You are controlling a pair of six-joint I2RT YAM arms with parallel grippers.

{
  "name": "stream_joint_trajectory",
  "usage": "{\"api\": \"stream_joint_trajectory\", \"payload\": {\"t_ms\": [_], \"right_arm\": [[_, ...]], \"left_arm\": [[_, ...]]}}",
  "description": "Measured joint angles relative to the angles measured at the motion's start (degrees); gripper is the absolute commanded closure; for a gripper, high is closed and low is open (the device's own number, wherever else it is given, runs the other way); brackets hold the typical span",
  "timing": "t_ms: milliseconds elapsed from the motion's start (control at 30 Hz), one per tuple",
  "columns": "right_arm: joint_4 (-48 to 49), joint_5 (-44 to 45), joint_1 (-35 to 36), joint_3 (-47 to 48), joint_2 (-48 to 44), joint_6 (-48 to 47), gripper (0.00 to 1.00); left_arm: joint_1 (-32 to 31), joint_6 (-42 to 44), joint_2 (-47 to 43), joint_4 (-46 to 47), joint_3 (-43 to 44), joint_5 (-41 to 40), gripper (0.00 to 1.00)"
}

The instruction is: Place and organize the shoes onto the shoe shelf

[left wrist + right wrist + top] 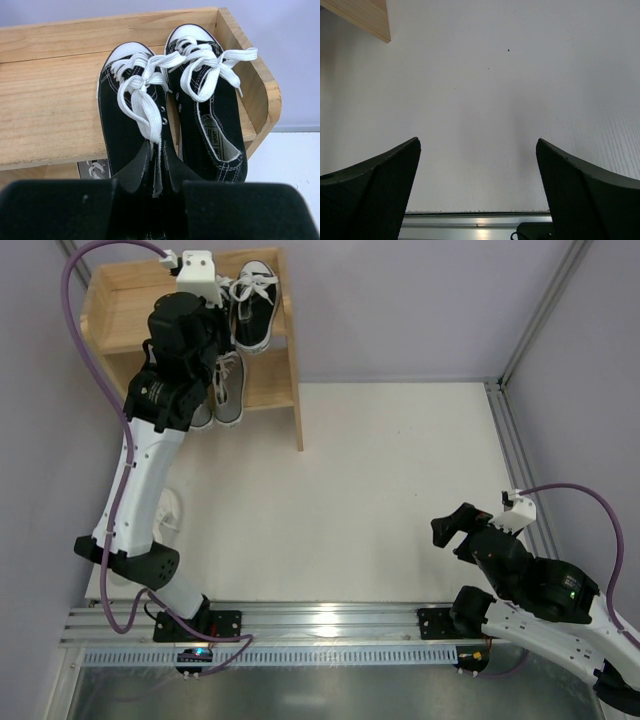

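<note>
Clamped the left tool [159,167] narrow on the heel of the left black sneaker [122,120], on the top tier of the shoe shelf [45,95], right end, just beside its mate [215,125]. Likely best finished by settling the heel flat, square with the mate, then releasing. Stretched that arm far forward, wrist nearly level. Held the right tool [478,145] wide above the table [485,75].

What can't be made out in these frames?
- Grey sneakers: top view, left arm covers most.
- White sneaker: top view, mostly under the left arm; mate unseen.
- Left gripper on black sneaker's heel: left wrist view, fingertips blurred, cut by bottom edge.
- Shoe shelf: right wrist view, only a corner inside the frame.
</note>
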Motion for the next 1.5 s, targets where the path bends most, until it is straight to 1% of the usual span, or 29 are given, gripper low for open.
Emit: {"api": "stream_joint_trajectory", "payload": {"t_ms": [233,467,667,933,967,1000,1033,1100,1133,1233,1333,1500], "right_arm": [[0.02,0.22,0.0,-0.17,0.15,-0.04,0.03],[0.09,0.68,0.0,-0.17,1.53,-0.26,0.03],[0.09,0.9,0.0,-0.17,1.55,-0.46,0.03],[0.17,1.18,0.0,-0.17,2.1,-0.7,0.03],[0.22,1.2,0.0,-0.17,2.32,-0.74,0.03],[0.2,1.2,0.0,-0.17,2.45,-0.79,0.03],[0.2,1.2,0.0,-0.17,2.51,-0.83,0.03],[0.2,1.2,0.0,-0.17,2.54,-0.85,0.03],[0.22,1.2,0.0,-0.17,2.54,-0.87,0.03],[0.22,1.2,0.0,-0.17,2.54,-0.9,0.03],[0.28,1.18,0.0,-0.17,2.56,-0.92,0.03],[1.16,1.07,-0.02,-0.48,2.67,-1.22,0.03]], "left_arm": [[1.57,0.04,0.0,2.32,-2.6,1.38,1.0],[3.13,0.04,0.15,6.73,-5.79,2.54,1.0],[3.61,0.11,0.79,8.17,-5.92,3.34,1.0],[4.48,-0.13,0.87,10.6,-7.15,7.74,0.99],[4.61,-0.13,0.87,10.88,-7.34,8.17,0.94],[4.66,-0.11,0.87,11.1,-7.48,8.37,0.87],[4.66,-0.11,0.87,11.26,-7.56,8.41,0.64],[4.72,-0.11,0.94,12.11,-7.82,8.5,0.46],[4.74,-0.37,1.03,12.17,-8.22,8.44,0.33],[4.79,-1.07,1.03,12.17,-8.98,6.84,0.23],[4.92,-1.6,0.63,12.17,-8.98,4.37,0.17],[4.9,-1.79,-1.49,12.11,-8.79,0.13,0.11]]}}
